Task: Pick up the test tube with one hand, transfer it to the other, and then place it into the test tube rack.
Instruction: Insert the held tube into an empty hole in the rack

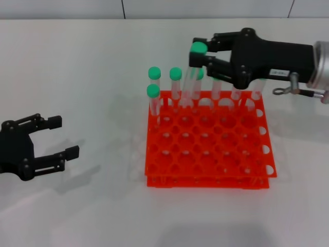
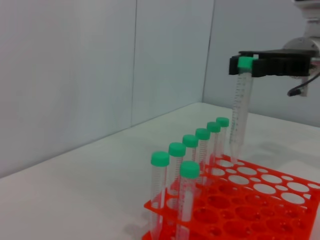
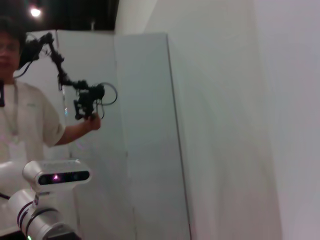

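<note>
My right gripper [image 1: 198, 51], the one with the white label on its wrist, is shut on the green cap of the test tube [image 1: 197, 48]. It holds the tube nearly upright over the back row of the orange-red rack [image 1: 257, 154]. In the left wrist view the tube [image 2: 240, 107] hangs from this gripper [image 2: 245, 64], its round bottom right at the top tier of the rack [image 2: 260, 200]. My left gripper [image 1: 64, 137] is open and empty, low at the left, well away from the rack.
Several other green-capped tubes [image 1: 154, 73] stand in the rack's back row and left side; they also show in the left wrist view [image 2: 190, 170]. The right wrist view shows only a wall, a person [image 3: 20, 125] and my left arm with its wrist camera.
</note>
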{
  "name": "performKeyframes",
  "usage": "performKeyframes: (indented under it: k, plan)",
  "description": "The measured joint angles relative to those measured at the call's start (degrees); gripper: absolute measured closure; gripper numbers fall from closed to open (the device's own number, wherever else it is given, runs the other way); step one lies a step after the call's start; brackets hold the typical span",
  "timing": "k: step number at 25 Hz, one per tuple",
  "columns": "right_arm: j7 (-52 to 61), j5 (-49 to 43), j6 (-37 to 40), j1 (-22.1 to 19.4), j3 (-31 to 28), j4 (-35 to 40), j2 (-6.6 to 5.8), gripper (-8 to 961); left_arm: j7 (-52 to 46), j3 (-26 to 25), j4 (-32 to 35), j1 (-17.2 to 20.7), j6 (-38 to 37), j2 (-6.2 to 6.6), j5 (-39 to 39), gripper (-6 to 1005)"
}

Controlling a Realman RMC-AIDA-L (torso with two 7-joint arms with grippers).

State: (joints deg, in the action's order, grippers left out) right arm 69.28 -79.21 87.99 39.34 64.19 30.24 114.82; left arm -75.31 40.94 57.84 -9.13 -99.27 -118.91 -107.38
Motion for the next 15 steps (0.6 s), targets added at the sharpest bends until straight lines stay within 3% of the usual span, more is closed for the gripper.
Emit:
performKeyframes:
  k: [15]
  plan:
    - [1.42,-0.79,-7.09,1.78,3.43,1.58,1.23,687,3.76,-1.08,-4.93,-0.44,0.95,0.06,-0.18,200]
